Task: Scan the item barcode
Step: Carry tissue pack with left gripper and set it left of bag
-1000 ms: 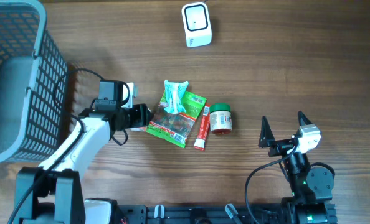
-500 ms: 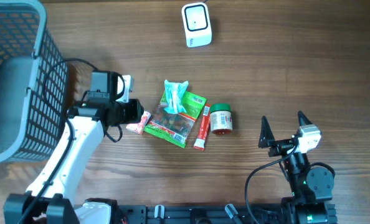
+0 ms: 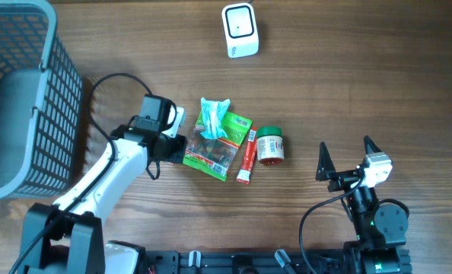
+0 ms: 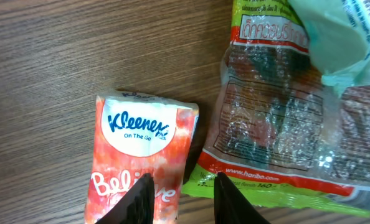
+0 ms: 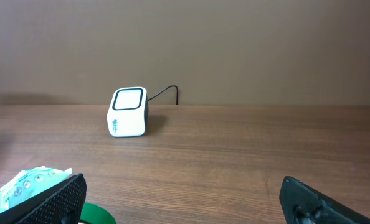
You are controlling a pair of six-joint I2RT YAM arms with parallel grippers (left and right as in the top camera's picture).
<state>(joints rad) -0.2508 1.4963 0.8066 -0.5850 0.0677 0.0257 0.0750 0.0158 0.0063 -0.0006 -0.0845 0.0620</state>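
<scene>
Orange-and-white, the soft plastic tissue pack (image 4: 141, 143) lies flat on the wooden worktop (image 4: 60, 56) directly under the left end effector (image 4: 180, 200), just beside the green clear-windowed candy bag (image 4: 278, 118). Its long axis runs away from the wrist. The jaws sit narrowly apart astride its right long edge, and whether they pinch it I cannot tell. The right end effector (image 3: 346, 156), wide open and empty, is well apart.

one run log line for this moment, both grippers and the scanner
left gripper: jaws narrow at Kleenex pack edge, grip unclear | right gripper: open, apart from items | scanner: no item near
</scene>
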